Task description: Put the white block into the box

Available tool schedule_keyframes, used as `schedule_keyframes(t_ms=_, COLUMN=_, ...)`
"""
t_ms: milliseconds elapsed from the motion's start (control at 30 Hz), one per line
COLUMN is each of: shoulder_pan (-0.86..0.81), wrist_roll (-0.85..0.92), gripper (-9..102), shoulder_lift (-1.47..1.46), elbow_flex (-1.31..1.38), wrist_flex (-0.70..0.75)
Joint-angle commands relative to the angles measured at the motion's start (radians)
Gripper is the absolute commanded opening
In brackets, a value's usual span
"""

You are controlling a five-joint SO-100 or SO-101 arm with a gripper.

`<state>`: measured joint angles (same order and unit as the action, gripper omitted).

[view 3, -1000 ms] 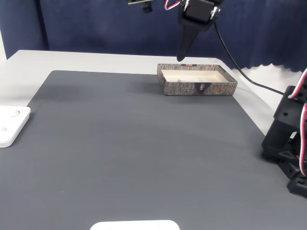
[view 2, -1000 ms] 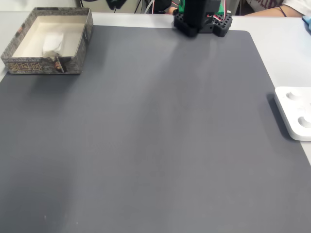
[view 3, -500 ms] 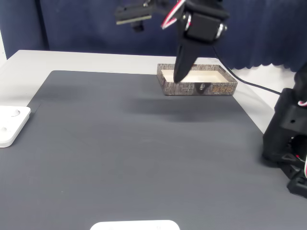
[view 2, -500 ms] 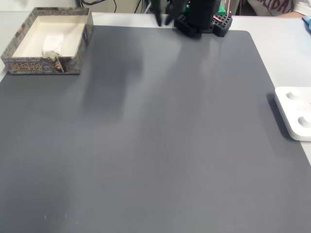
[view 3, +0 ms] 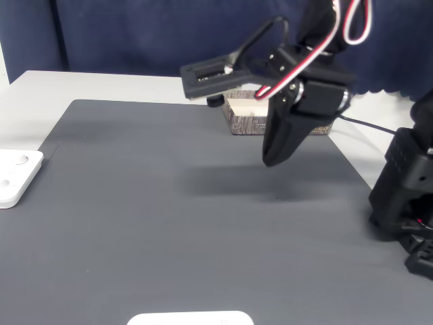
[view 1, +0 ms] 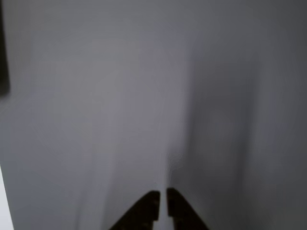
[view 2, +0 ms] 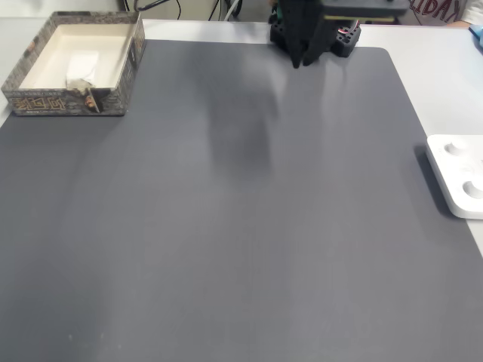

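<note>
The box stands at the mat's far left corner in a fixed view, and the white block lies inside it on the pale floor. From the other side, the box is partly hidden behind the arm. My gripper hangs over the mat, away from the box, with its black fingers pointing down. They are shut with nothing between them. In the other view the fingertips nearly touch above the blurred grey mat. From above, the gripper shows at the top centre.
A flat white device lies at the mat's right edge, and shows again as the white device at the left. The black arm base stands at the right. Another white object sits at the near edge.
The arm has swung away from above the box, out over the mat, and come lower. The gripper stays shut and the block stays in the box.
</note>
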<state>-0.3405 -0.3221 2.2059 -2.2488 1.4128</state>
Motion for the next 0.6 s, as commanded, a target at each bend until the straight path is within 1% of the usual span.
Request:
schedule_keyframes(t_ms=0, shoulder_pan=0.046, wrist_roll=0.009, gripper=-2, shoulder_lift=0.127, elbow_flex=-0.08, wrist_flex=-0.069)
schedule_keyframes(t_ms=67, shoulder_pan=0.071, wrist_roll=0.02, gripper=-2, shoulder_lift=0.186, elbow_flex=-0.149, wrist_flex=-0.123)
schedule_keyframes(t_ms=267, shoulder_pan=0.155, wrist_roll=0.192, gripper=-2, shoulder_lift=0.385, elbow_flex=-0.353, wrist_flex=-0.244)
schedule_keyframes(t_ms=567, shoulder_pan=0.181, wrist_roll=0.235, gripper=-2, shoulder_lift=0.495, elbow_flex=-0.442, wrist_flex=-0.249)
